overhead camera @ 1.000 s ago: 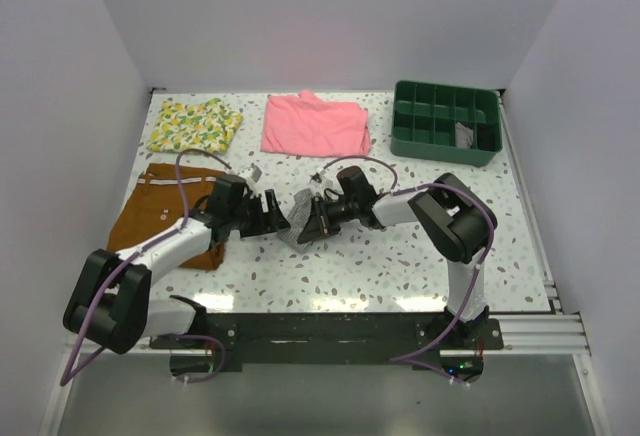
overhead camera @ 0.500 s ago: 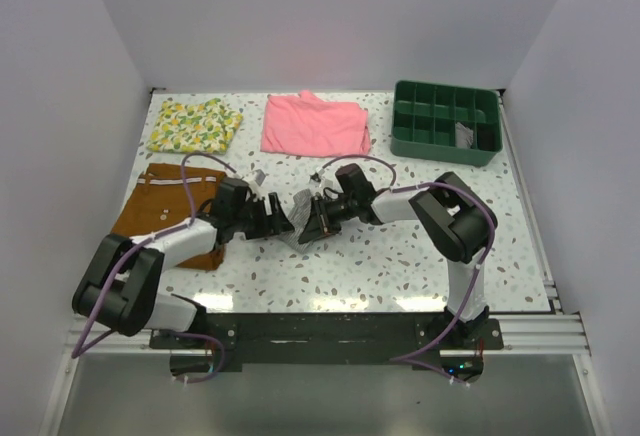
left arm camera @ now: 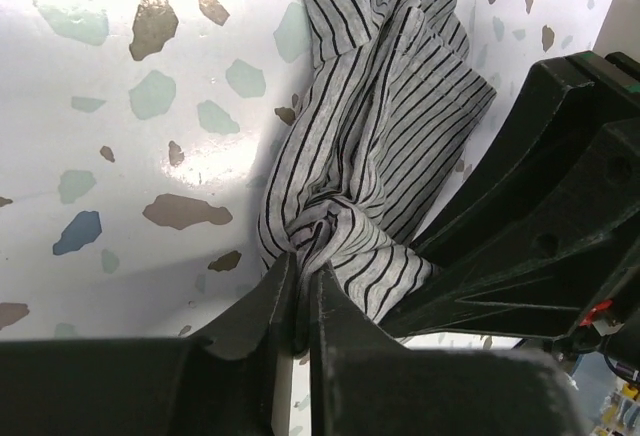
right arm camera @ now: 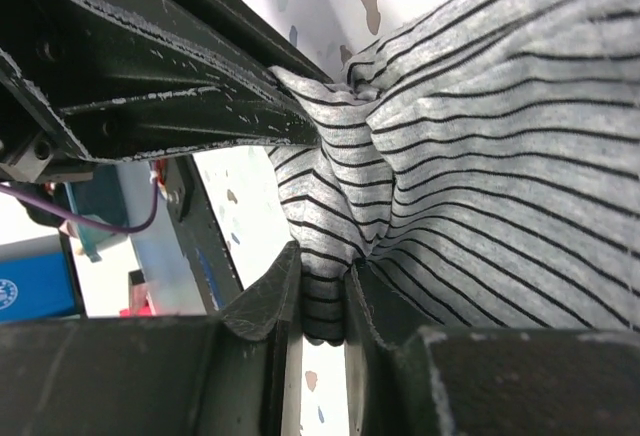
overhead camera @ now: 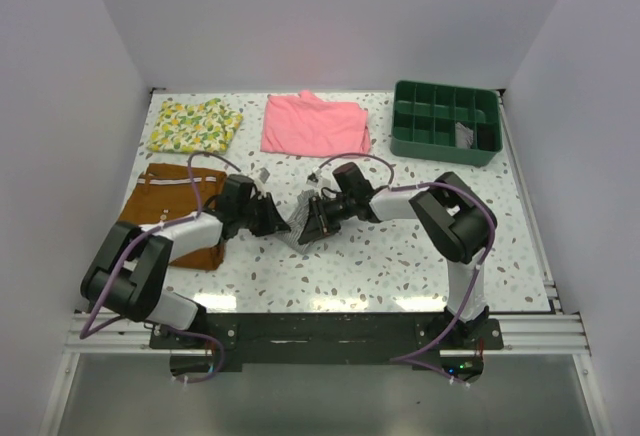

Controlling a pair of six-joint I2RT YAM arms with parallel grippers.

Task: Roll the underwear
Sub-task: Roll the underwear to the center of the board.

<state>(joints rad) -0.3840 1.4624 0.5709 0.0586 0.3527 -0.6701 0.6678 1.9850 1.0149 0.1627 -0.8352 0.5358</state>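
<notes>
underwear lies bunched at the middle of the counter, between the two pincers and near the brown shorts. the striped knit is gathered into a loose, creased heap, not a tidy cylinder. whether any turn of a roll is formed cannot be told from these views.

left pincer: jaws narrow, with a fold of the striped fabric nipped between them. right pincer: jaws narrow, likewise closed on a fold of the same fabric. in the overhead view the two pincers face each other, close together, with the garment between them.

step in hand, as judged: securing a two-point hold on the garment before shaping it. the roll itself appears not yet done.

next move, as judged: let go with the right pincer and shift it in beside the left one for a new grip while the left keeps its hold, then turn one edge over evenly. both holds are thin pinches of soft knit, so a fast pull may slip a fold free. keep clear of the pink garment and green tray at the far side.
</notes>
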